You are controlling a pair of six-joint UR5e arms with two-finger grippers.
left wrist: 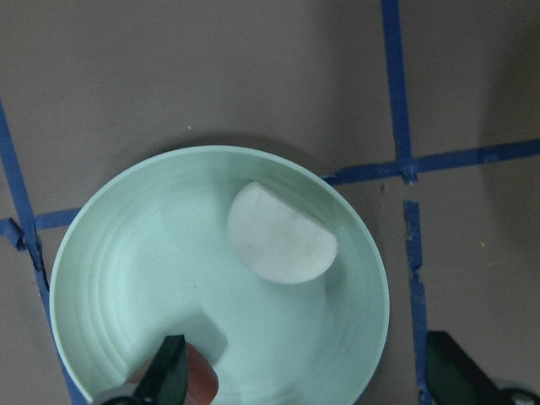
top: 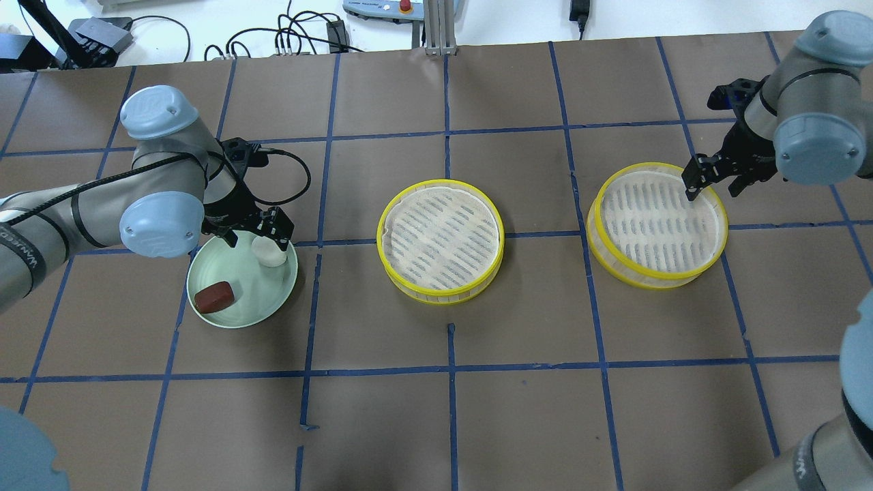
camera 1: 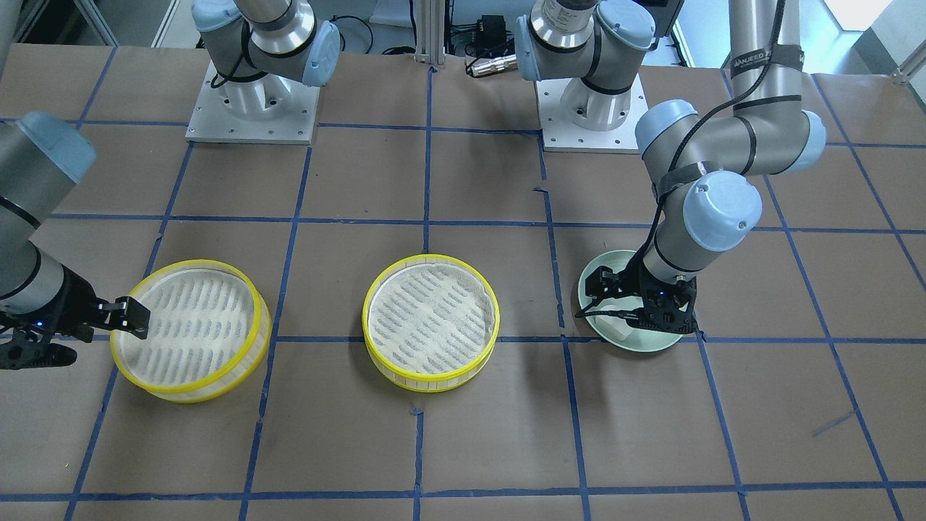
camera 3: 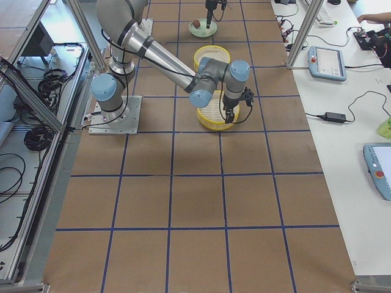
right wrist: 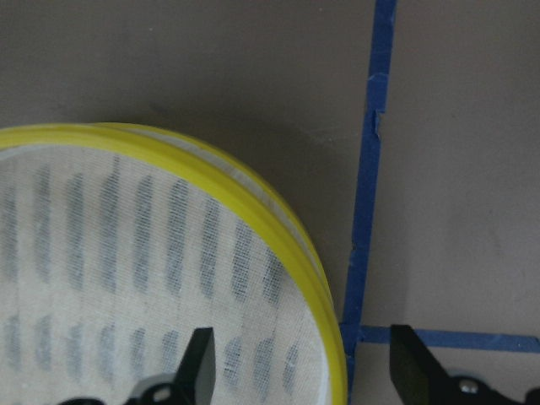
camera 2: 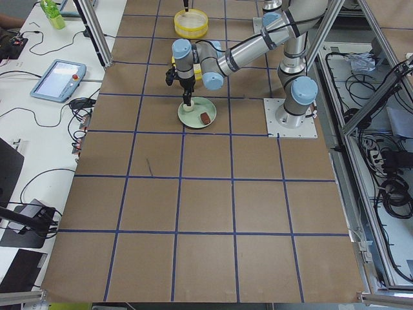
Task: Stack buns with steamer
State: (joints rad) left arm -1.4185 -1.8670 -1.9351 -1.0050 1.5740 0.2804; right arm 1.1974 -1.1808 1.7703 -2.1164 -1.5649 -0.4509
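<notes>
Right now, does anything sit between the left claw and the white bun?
Nothing visible does. The open left claw hangs over the green plate by the white bun; the brown bun lies apart.

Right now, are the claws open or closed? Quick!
Left claw: open, holding nothing, above the green plate.
Right claw: open, holding nothing, over the steamer basket rim.

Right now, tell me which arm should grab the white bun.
Left. The left pincer hangs open over the pale green plate, just by the white bun. The right pincer is across the table, open astride the right-hand steamer rim.
</notes>
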